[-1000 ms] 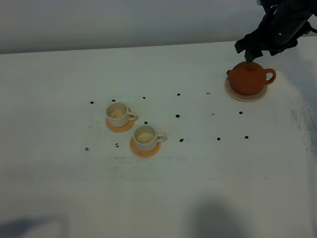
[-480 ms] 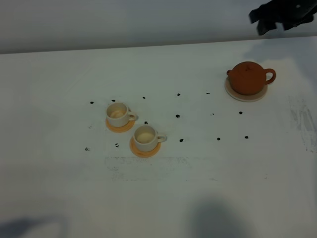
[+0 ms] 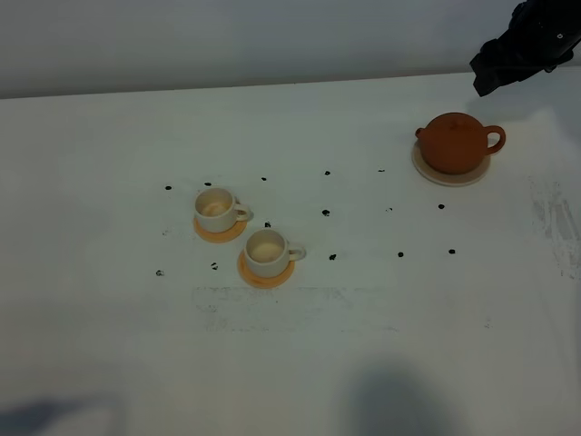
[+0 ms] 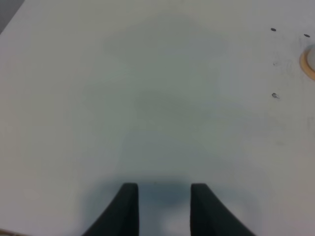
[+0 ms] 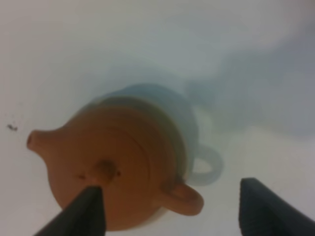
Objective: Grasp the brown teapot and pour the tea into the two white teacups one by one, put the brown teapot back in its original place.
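The brown teapot (image 3: pixel 457 143) stands upright with its lid on, on the pale beige disc (image 3: pixel 451 176) at the back right. Its spout points left and its handle right. The two white teacups (image 3: pixel 216 209) (image 3: pixel 266 251) sit on orange coasters left of centre; no dark tea shows. My right gripper (image 3: pixel 492 71) hangs open and empty above and to the right of the teapot, clear of it. In the right wrist view the teapot (image 5: pixel 113 167) lies below the wide-open right gripper (image 5: pixel 170 189). My left gripper (image 4: pixel 160 206) is mostly closed over bare table, out of the exterior view.
Small black marks (image 3: pixel 325 213) dot the white table between the cups and the teapot. An orange coaster's edge (image 4: pixel 310 64) shows in the left wrist view. The table's back edge (image 3: pixel 272 86) runs behind the teapot.
My right gripper has lifted off from just above the teapot's lid and moved up and to the right. The teapot and cups have not moved.
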Controlling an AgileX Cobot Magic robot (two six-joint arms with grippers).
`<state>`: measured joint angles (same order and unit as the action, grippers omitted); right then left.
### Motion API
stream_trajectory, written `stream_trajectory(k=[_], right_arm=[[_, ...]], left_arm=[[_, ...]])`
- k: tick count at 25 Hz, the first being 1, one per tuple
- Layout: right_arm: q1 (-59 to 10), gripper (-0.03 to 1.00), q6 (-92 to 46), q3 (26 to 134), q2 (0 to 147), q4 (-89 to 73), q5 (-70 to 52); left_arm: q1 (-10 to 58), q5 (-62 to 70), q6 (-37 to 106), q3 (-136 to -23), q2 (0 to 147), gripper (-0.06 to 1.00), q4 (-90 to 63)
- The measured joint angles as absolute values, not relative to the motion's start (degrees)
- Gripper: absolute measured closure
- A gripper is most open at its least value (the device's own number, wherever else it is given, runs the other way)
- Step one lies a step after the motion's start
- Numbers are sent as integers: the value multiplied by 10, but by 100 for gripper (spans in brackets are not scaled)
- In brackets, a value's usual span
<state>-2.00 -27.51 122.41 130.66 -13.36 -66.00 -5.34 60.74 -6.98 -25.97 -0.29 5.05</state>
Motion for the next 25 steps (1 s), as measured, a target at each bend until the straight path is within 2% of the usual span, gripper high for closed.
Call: stream_trajectory(k=[14,25], right_arm=[[-14,41,-422,1227,1328,-90,-584],[-14,41,-447,1227,1365,-73,-570]], left_arm=[[-53,607,-70,-260,-3,69,51],[-53,607,-70,-260,-3,69,51]])
